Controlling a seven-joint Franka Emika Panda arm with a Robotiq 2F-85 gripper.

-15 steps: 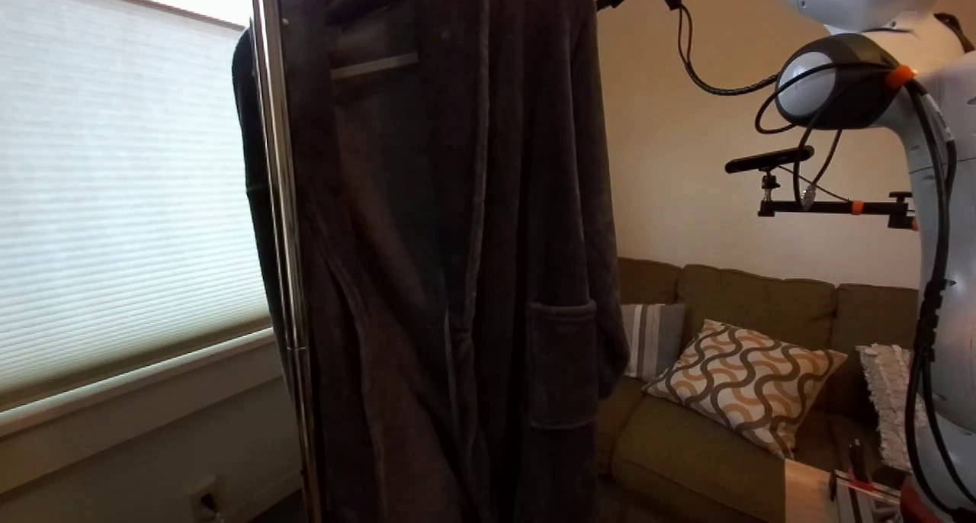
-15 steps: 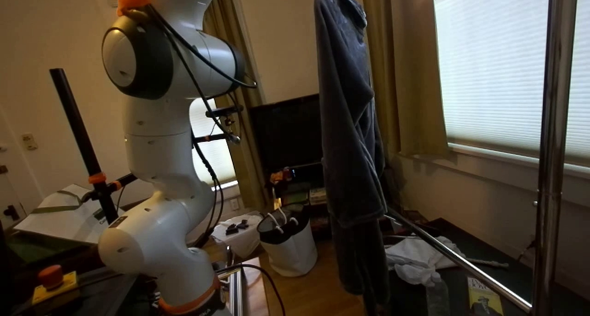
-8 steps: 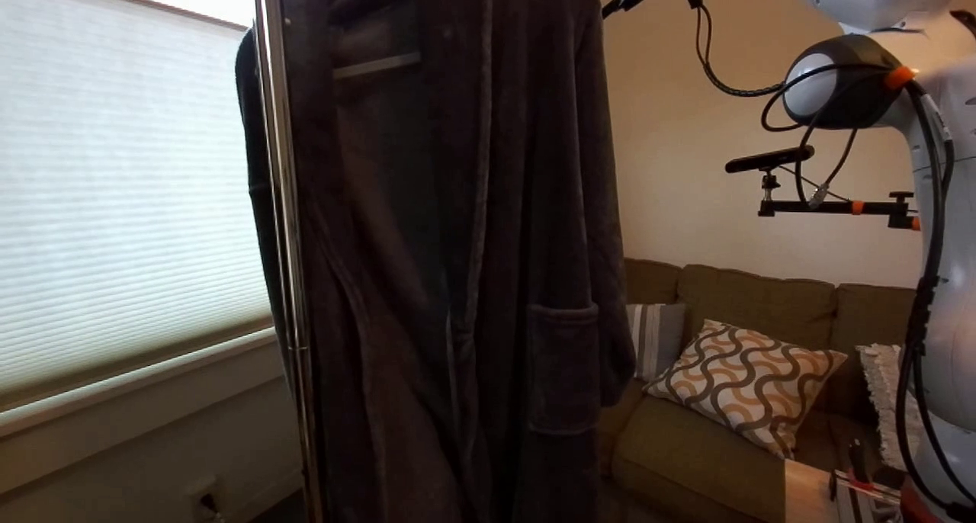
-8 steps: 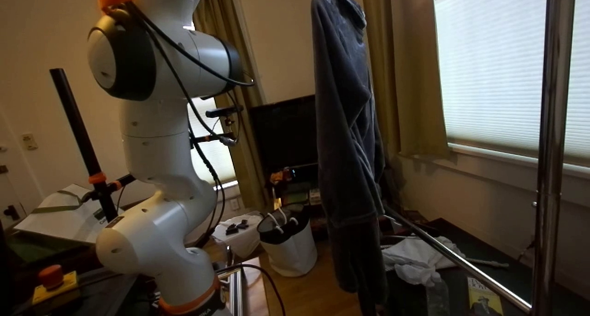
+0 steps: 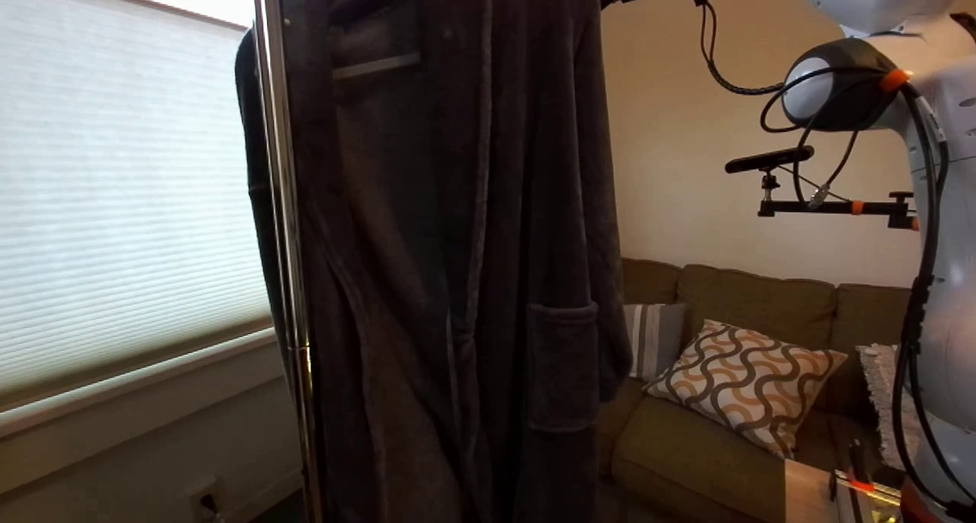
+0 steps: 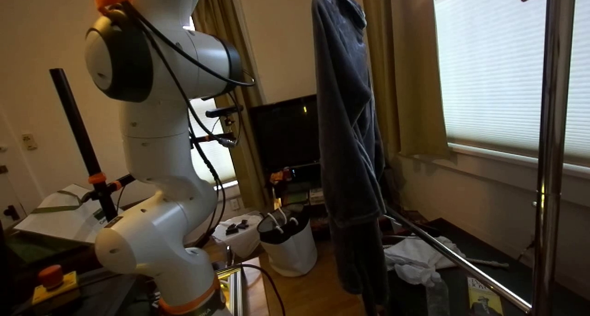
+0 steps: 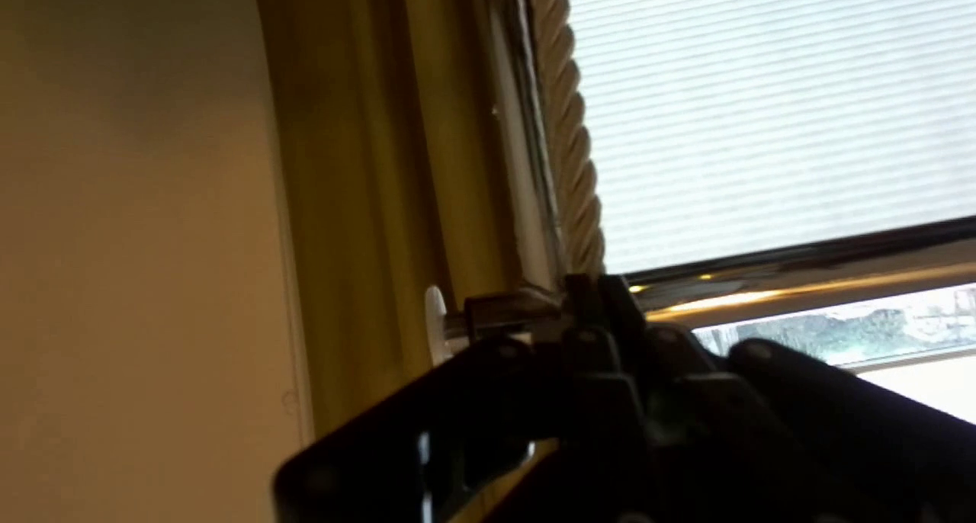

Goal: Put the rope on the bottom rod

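Robot's gripper (image 7: 597, 280) is clenched; the rope (image 7: 572, 134) appears to meet its fingertips (image 7: 577, 288) beside a chrome rod (image 7: 808, 279), but whether it is caught between them I cannot tell. Securing the rope seems the step in hand. Next, I think, it must be freed and lowered toward the low rod (image 6: 461, 261), probably the bottom one.

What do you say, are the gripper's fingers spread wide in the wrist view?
No, the gripper is shut, its fingertips close together.
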